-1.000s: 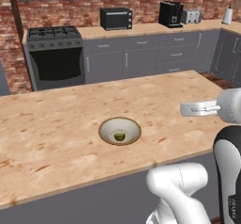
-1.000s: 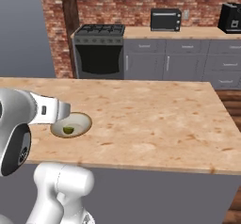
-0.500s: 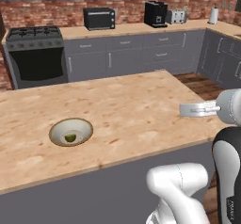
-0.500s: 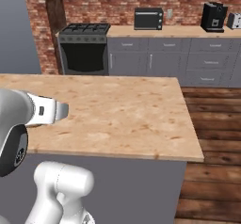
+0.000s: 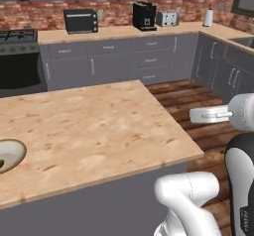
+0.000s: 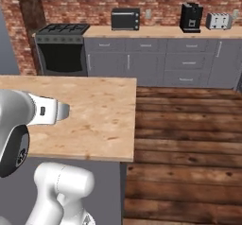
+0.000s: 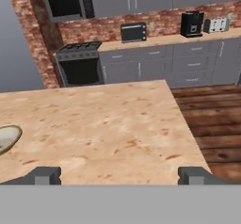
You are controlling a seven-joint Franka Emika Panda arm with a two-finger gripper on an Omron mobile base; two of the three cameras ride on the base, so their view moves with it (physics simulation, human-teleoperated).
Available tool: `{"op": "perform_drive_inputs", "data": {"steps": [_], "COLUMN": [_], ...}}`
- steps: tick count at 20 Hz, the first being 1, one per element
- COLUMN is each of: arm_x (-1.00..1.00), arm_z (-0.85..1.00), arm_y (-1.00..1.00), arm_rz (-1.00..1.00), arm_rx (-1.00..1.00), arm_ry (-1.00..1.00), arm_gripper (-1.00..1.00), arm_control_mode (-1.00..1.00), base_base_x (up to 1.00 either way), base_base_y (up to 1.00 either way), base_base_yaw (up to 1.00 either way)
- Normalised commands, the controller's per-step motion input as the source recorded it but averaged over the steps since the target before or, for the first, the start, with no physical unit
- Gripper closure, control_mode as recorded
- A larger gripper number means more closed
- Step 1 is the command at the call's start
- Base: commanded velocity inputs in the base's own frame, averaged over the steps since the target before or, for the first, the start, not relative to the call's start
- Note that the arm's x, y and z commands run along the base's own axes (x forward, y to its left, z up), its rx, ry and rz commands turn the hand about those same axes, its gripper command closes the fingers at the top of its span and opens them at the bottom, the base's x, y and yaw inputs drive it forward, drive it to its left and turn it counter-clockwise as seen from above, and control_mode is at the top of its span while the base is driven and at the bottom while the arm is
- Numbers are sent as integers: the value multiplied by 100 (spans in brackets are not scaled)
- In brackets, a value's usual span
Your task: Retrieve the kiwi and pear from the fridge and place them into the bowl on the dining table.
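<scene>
Swung right since 1 s ago: whole scene slides left in both base views, so it's the base/cams turning, not the things moving. Bowl was near mid-bench then; now it sits at far left edge of left base view.

End effector [image 7: 120, 175] is empty, fingers wide apart, nothing between them; hand view looks out over the dining table [image 7: 108, 129] w/ tips spread at bottom. Arm held up and fwd, over the bench's near edge.

Bowl [image 5: 10, 153] rests on the bench top, well apart from the end effector. Small dark-green bit just inside its rim at the cut-off edge, prob. one fruit already in, but too small/cropped to say which. Hand view catches only a sliver of the bowl at far left, contents hidden.

Judgement: w/ end effector empty and base turning off from the bowl, looks like the robot's heading back for fruit no. 2. Roughly half done, if that bit is fruit.

View diffs: left base view has the bowl plus sink corner far right. Right base view adds open wood floor [image 6: 189, 148] right of the bench. Hand view adds microwave [image 7: 68, 4] above stove [image 7: 80, 60]. Fridge, kiwi, pear: can't place any.
</scene>
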Motion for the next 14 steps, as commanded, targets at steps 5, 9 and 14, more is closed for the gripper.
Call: {"op": "perform_drive_inputs", "data": {"steps": [5, 9, 14], "arm_x": [0, 0, 0], "arm_z": [0, 0, 0], "arm_y": [0, 0, 0], "arm_rz": [0, 0, 0], "arm_rx": [0, 0, 0], "arm_ry": [0, 0, 0], "arm_gripper": [-100, -100, -100], "arm_control_mode": [100, 100, 100], "base_base_x": [41, 36, 35], "base_base_y": [-100, -100, -100], "base_base_yaw": [-2, -2, 0]}}
